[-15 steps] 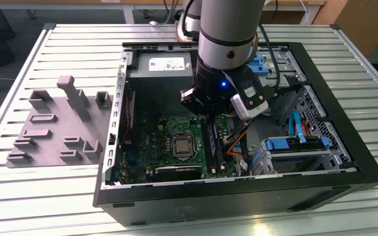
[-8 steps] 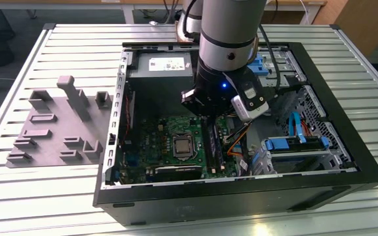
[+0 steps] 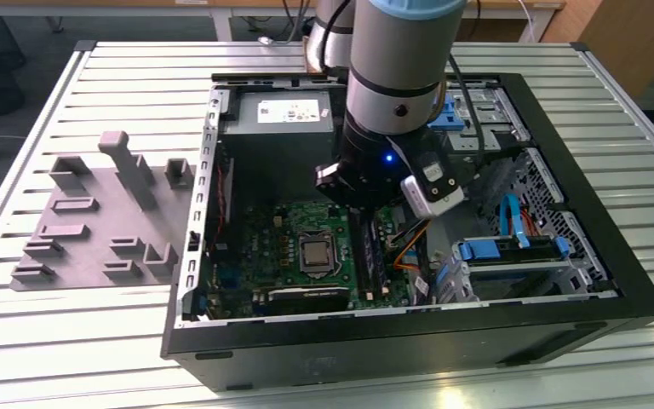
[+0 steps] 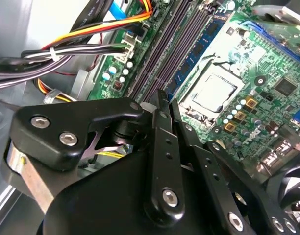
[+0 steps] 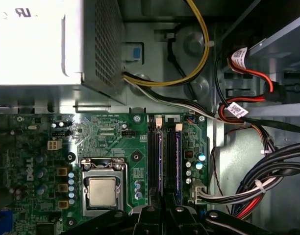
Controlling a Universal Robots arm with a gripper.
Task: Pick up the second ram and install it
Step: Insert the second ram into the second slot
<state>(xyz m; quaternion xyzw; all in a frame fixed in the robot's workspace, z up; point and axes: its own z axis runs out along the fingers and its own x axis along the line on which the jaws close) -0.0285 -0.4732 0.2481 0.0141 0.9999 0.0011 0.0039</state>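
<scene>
The gripper (image 5: 163, 213) hangs low inside the open computer case (image 3: 599, 256), with its tip just above the bank of black memory slots (image 5: 168, 161) on the motherboard (image 5: 111, 132). The jaws stand close to each other, but I cannot tell whether they clench something thin or are already released.

In the first wrist view a thin board stands on its edge in the slot straight ahead of the jaws. I take this for the second ram (image 5: 160, 161), and it seems to sit in the slot already, though I cannot see if it is fully down. A second stick (image 5: 178, 156) stands one slot to the side, away from the processor (image 5: 102, 190).

To do this step well, I think the push must go straight down along the slot line, with equal force on both ends of the ram, until the end clips (image 5: 159, 121) close. A tilted push could bend the board. The cable bundle (image 5: 248, 188) lies to the side of the jaws, beyond the slots, and should stay out of the way.
</scene>
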